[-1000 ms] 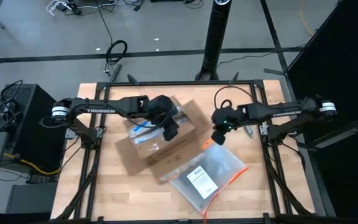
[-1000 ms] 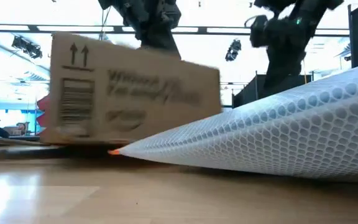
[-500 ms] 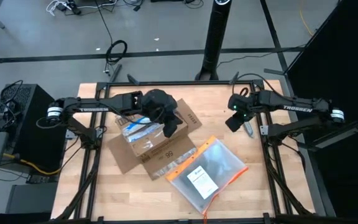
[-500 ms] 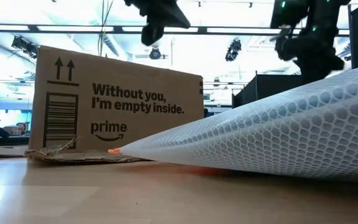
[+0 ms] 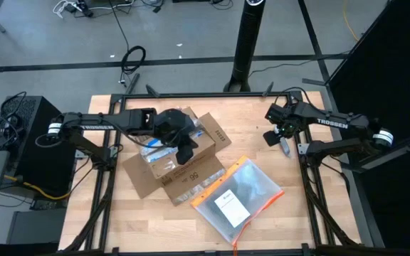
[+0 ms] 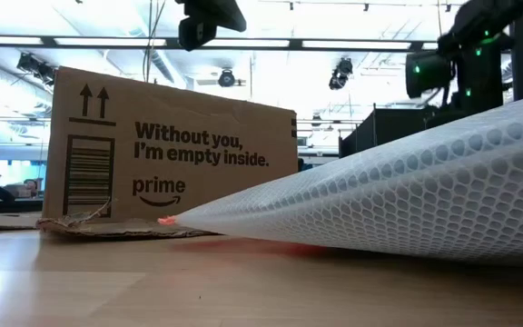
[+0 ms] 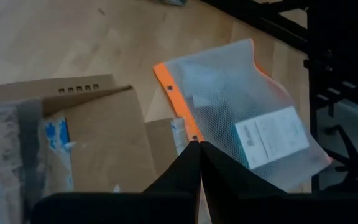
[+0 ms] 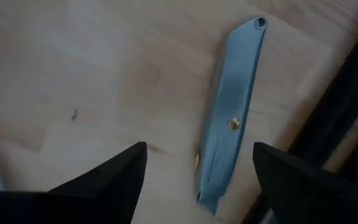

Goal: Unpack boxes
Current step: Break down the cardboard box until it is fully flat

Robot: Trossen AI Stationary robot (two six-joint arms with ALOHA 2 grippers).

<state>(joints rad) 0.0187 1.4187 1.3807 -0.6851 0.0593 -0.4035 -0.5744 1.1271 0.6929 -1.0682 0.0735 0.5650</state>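
One box [image 5: 180,158] sits near your table's [image 5: 262,227] centre, long axis running 8 to 2 o'clock, flaps open. Left tool [image 5: 186,153] hovers over it, pressed together; right tool [image 5: 274,135] spread above one knife [image 5: 284,146].

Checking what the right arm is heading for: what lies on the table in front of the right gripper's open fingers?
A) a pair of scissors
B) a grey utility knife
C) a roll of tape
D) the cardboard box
B: the right wrist view shows a grey utility knife lying on the wood ahead of the open right gripper.
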